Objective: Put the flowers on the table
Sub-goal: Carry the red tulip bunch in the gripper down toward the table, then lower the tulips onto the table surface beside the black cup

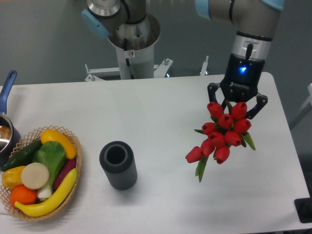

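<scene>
The flowers (222, 132), a bunch of red tulips with closed buds and a few green leaves, are over the right part of the white table (161, 112). My gripper (237, 100) comes down from above right at the top of the bunch, its dark jaws flanking the upper buds and shut on the bunch. The fingertips and the stems are hidden behind the buds. One bud sticks out to the lower left. Whether the bunch touches the tabletop I cannot tell.
A dark ribbed cylindrical vase (118, 165) stands upright left of the bunch. A wicker basket (75, 146) of vegetables sits at the front left, with a blue-handled pot (6, 127) behind it at the left edge. The robot base (131, 44) rises behind the table.
</scene>
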`<state>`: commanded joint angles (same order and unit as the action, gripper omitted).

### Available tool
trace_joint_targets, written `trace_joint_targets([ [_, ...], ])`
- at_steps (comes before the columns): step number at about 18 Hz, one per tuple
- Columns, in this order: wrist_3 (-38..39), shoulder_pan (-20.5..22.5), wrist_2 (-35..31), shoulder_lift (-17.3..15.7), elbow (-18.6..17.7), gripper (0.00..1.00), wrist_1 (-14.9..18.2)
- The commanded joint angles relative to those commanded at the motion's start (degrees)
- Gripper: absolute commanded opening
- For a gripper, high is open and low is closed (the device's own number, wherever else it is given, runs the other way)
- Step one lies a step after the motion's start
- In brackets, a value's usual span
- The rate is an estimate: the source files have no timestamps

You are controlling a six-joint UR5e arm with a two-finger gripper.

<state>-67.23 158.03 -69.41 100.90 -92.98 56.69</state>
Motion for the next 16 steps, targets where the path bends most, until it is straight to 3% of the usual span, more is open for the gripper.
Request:
trace_joint_targets([
  [7,-2.5,-2.6,-13.7,3.3,-3.2,0.43,0.0],
  [16,-2.5,-4.7,-15.6,10.5,-2.4,0.43,-0.1],
])
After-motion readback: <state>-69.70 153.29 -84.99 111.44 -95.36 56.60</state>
